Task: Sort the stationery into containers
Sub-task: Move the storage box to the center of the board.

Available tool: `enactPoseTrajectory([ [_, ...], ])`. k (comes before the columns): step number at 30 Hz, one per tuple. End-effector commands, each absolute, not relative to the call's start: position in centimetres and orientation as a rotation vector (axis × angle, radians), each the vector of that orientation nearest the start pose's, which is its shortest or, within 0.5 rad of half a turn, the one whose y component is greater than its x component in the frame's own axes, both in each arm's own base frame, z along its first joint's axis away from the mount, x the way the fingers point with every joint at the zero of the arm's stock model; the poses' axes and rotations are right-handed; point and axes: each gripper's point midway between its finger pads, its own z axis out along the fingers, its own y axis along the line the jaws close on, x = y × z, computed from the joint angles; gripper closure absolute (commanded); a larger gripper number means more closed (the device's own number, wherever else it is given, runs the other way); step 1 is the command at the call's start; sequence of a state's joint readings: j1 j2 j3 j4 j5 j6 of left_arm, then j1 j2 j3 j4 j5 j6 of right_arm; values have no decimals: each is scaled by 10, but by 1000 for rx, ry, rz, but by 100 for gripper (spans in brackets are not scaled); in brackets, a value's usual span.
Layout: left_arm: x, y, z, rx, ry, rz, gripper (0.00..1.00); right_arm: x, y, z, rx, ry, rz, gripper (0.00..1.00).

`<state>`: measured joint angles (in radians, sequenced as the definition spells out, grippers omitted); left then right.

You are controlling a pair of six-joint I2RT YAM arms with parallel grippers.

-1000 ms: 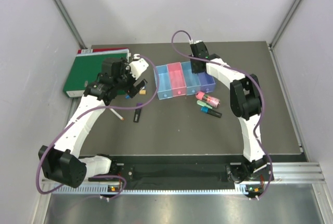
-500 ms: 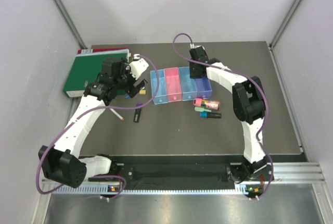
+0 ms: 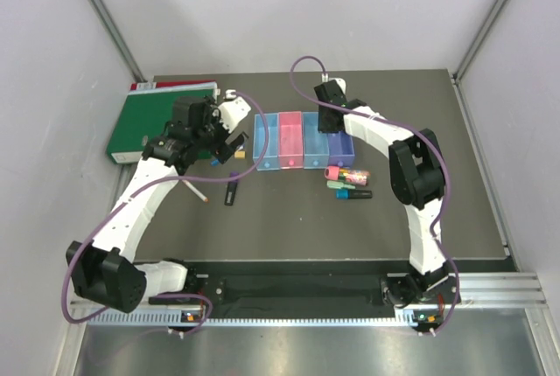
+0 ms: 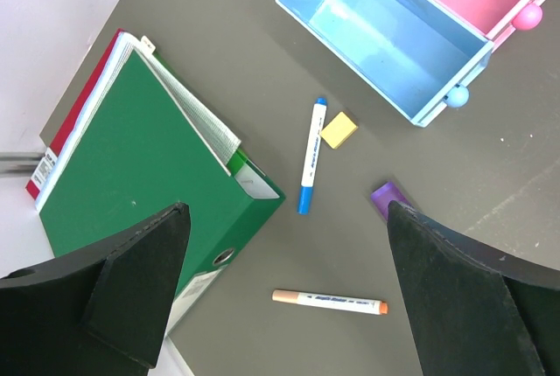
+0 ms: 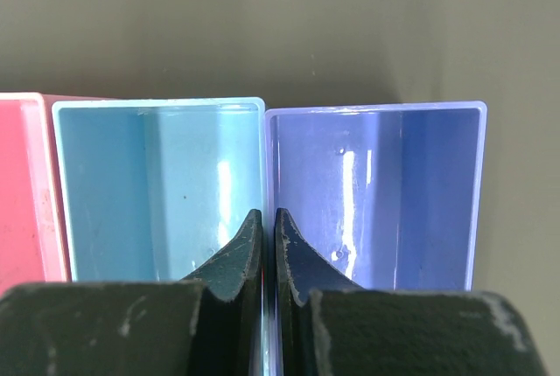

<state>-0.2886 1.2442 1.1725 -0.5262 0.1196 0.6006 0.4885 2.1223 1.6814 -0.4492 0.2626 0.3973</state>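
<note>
The containers (image 3: 290, 140) are four joined bins in a row: light blue, pink, light blue, purple. My right gripper (image 5: 269, 214) is shut on the shared wall between the light blue bin (image 5: 149, 184) and the purple bin (image 5: 394, 184). My left gripper (image 4: 287, 219) hangs open above loose stationery: a blue-ended pen (image 4: 310, 156), an orange-ended pen (image 4: 329, 301), a yellow piece (image 4: 339, 130) and a purple piece (image 4: 391, 197). A black marker (image 3: 231, 193) lies nearby. Pink, green and black markers (image 3: 343, 182) lie in front of the purple bin.
A large green binder (image 3: 153, 129) lies at the table's back left, close under my left arm. Grey walls close in the table on three sides. The arm bases sit on a rail (image 3: 297, 293) at the near edge.
My right gripper has dragged the row of containers to the left and squared it up. The marker cluster shifted slightly left. The left arm has stayed put.
</note>
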Motion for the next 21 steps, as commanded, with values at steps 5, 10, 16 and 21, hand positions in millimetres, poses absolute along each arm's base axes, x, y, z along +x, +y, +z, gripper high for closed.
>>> enactPoseTrajectory([
  [5, 371, -109, 262, 961, 1845, 49, 1, 437, 195, 30, 74, 2604, -63, 100],
  [10, 372, -110, 262, 952, 1845, 40, 1, 444, 203, 38, -18, 2578, -31, 95],
  [16, 369, -110, 262, 951, 1842, 36, 1, 470, 224, 74, -192, 2471, 55, 56],
  [21, 366, -109, 270, 942, 1823, 35, 1, 487, 243, 126, -340, 2333, 119, 18],
])
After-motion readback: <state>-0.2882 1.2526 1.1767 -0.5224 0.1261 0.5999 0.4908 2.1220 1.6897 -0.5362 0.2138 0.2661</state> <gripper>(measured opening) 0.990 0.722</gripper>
